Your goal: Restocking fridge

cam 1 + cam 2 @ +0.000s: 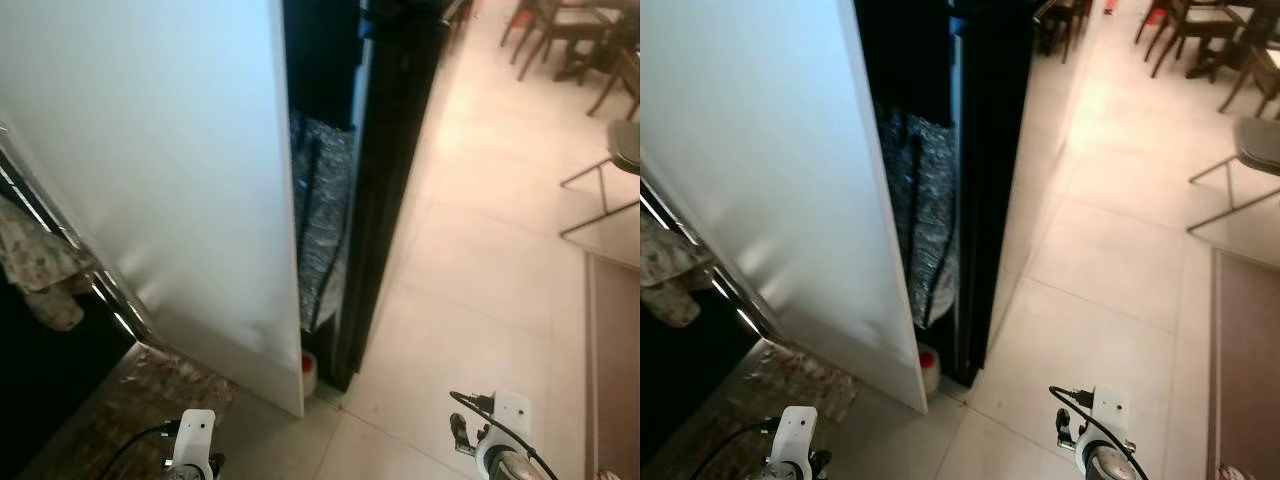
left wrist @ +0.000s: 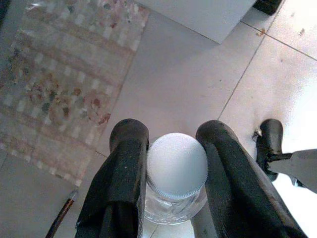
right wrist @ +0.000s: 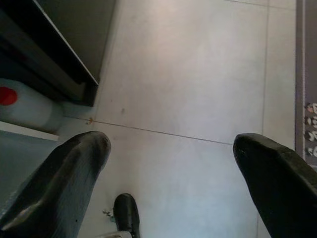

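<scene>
In the eye views, the white fridge panel stood on the left, the fridge's interior unreadable. In the left wrist view, the left gripper [image 2: 171,163] had its fingers closed around a white-capped glass jar [image 2: 177,173], probably for stocking. In the right wrist view, the right gripper [image 3: 173,163] hung wide open, empty, over floor tiles [image 3: 198,74].

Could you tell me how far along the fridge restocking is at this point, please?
Done: the left gripper is shut on a white-capped clear jar. In hand: the robot stands on the tiled floor facing the white panel beside a dark gap. Left: getting the jar into the fridge; the right gripper is open with nothing between its fingers.
</scene>
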Robot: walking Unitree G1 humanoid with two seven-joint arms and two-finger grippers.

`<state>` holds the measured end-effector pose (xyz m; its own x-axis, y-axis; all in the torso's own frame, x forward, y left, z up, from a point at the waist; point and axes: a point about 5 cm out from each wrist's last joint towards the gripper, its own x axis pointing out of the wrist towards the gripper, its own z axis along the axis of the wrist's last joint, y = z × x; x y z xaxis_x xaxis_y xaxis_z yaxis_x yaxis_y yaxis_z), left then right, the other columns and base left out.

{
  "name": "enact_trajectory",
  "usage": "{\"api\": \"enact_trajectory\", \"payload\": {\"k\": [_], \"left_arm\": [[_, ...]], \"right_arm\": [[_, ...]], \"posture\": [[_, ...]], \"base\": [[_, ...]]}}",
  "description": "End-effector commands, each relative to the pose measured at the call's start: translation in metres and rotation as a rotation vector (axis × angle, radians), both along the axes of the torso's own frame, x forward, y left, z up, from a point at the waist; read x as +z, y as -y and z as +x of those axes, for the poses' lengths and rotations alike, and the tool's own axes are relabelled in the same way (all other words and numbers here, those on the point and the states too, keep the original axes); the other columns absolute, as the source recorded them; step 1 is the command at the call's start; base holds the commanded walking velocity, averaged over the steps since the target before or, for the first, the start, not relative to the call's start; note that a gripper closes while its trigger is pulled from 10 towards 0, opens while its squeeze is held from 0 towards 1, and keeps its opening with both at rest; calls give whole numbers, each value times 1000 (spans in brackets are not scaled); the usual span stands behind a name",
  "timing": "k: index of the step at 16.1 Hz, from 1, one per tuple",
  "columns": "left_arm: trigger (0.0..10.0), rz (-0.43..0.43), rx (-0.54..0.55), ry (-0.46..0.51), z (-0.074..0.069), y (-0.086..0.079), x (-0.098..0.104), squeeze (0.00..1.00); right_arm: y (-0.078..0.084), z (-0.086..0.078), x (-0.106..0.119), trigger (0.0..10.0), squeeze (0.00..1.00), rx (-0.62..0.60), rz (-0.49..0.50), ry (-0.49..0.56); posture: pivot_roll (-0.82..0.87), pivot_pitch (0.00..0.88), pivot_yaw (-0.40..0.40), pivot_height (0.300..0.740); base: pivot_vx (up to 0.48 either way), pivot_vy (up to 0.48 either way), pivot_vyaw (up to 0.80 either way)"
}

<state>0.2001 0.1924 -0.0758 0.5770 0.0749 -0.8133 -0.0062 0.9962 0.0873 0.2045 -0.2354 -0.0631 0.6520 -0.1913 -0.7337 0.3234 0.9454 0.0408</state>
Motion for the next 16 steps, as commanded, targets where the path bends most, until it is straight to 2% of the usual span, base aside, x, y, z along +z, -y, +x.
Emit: {"api": "enact_trajectory", "payload": {"k": [1, 7, 12, 13, 14, 15, 16], "left_arm": [[10000, 14, -17, -23, -6, -3, -3, 0], [10000, 10, -6, -14, -4, -3, -2, 0], [10000, 11, -3, -1, -3, -3, -1, 0], [10000, 10, -3, -1, -2, -3, -1, 0], [10000, 8, -2, -1, -2, -2, -1, 0], [10000, 7, 2, 0, -2, -2, -1, 0], [10000, 9, 5, 3, -2, -3, 0, 0]], "right_arm": [[-1, 0, 0, 10000, 0, 4, 4, 0], [-1, 1, 1, 10000, 0, 4, 9, 9], [0, 3, 2, 10000, 0, 11, -1, 18], [-1, 3, 2, 10000, 0, -30, 25, 34], [-2, 5, 3, 10000, 0, -4, 41, 53], [0, 9, 7, 10000, 0, 84, -36, 66], [3, 12, 12, 10000, 0, 76, -121, 109]], "posture": [[-52, 32, 3, 740], [-53, 55, 1, 740], [-57, 66, -3, 740], [-65, 66, -3, 740], [-65, 68, -5, 740], [-63, 69, -8, 740], [-69, 68, -4, 740]], "base": [[322, 0, 0], [304, 0, 0], [0, 0, 0], [0, 0, 0], [0, 0, 0], [0, 0, 0], [0, 0, 0]]}}
